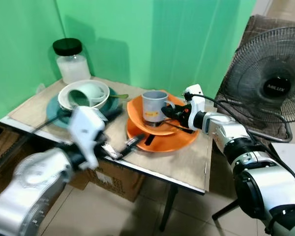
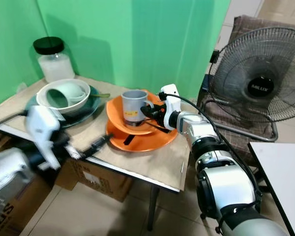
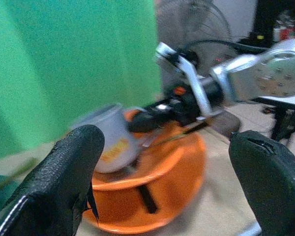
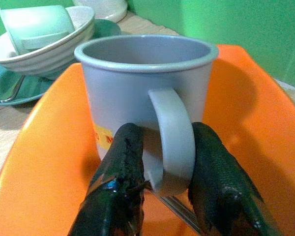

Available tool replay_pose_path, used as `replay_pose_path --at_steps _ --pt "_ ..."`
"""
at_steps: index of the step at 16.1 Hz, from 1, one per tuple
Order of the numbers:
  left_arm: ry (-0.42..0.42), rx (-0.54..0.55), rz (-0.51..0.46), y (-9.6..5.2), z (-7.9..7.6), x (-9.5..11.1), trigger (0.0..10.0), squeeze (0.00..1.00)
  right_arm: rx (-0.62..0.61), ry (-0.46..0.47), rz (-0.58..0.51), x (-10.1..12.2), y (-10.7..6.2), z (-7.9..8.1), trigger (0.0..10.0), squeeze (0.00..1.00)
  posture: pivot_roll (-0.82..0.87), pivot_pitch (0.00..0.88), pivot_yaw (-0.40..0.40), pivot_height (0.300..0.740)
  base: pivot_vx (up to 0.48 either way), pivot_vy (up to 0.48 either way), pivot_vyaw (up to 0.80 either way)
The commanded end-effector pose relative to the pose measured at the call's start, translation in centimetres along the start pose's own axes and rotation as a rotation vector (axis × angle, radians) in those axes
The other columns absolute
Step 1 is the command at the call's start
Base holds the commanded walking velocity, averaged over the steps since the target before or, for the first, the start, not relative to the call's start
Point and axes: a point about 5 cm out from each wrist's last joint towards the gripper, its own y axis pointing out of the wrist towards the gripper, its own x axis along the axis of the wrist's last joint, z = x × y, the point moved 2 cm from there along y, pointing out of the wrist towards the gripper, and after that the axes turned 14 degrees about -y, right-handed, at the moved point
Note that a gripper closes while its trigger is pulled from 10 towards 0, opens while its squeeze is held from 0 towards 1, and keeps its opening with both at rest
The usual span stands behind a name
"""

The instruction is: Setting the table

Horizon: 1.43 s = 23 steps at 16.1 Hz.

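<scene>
This looks like a room in a home. A small wooden table [image 1: 187, 164] stands by a green wall [image 1: 152, 39]. A big fan [image 1: 273, 83] sits at three o'clock, and cardboard boxes [image 1: 113, 179] rest on the tiled floor [image 1: 137, 216].

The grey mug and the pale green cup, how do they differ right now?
The grey mug stands upright in the orange bowl; the pale green cup lies tipped on its side in the white bowl. The right end effector grips the mug's handle; nothing touches the green cup. Both sit in bowls on plates.
</scene>
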Motion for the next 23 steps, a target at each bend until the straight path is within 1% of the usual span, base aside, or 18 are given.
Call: replay_pose_path --at_steps 1,7,10,13,16,19,21,22,23 --pt "-0.004 0.025 0.036 -0.2 0.0 -0.5 10.0 0.0 -0.011 -0.008 -0.027 0.7 -0.2 -0.4 0.0 0.0 0.02 0.0 -0.014 0.74 0.0 0.0 0.0" --pt "-0.074 0.102 0.121 -2.1 -0.2 -1.5 10.0 0.0 0.013 -0.001 -0.056 1.0 -0.3 -0.3 0.0 0.0 0.02 0.0 -0.016 0.74 0.0 0.0 0.0" --pt "-0.085 0.119 0.141 -2.6 -0.1 -2.0 10.0 0.0 0.037 -0.003 -0.07 1.2 -0.2 0.0 0.0 0.0 0.02 0.0 -0.021 0.74 0.0 0.0 0.0" --pt "-0.086 0.146 0.134 -2.8 0.1 -2.2 10.0 0.0 0.05 0.0 -0.103 1.9 -0.1 0.1 0.0 0.0 0.02 0.0 -0.024 0.74 0.0 0.0 0.0" --pt "-0.089 0.176 0.101 -3.0 0.3 -2.0 10.0 0.0 0.055 -0.009 -0.152 2.9 -0.4 0.0 0.0 0.0 0.02 0.0 -0.03 0.74 0.0 0.0 0.0" --pt "-0.092 0.202 0.06 -3.2 0.5 -1.7 10.0 0.0 0.04 -0.037 -0.248 5.2 -1.7 -0.6 0.0 0.0 0.01 0.0 -0.024 0.74 0.0 0.0 0.0" --pt "-0.083 0.21 0.035 -3.0 0.7 -1.1 10.0 0.0 0.026 -0.058 -0.3 6.4 -2.8 -0.7 0.0 0.0 0.01 0.0 -0.021 0.74 0.0 0.0 0.0" --pt "-0.076 0.219 0.015 -2.7 0.7 -0.7 10.0 0.0 0.001 -0.069 -0.338 7.2 -3.8 -0.7 0.0 0.0 0.0 0.0 -0.018 0.74 0.0 0.0 0.0" --pt "-0.059 0.252 -0.006 -2.5 0.9 -0.4 10.0 0.0 -0.024 -0.088 -0.371 8.0 -4.8 -0.5 0.0 0.0 0.0 0.0 -0.016 0.74 0.0 0.0 0.0"
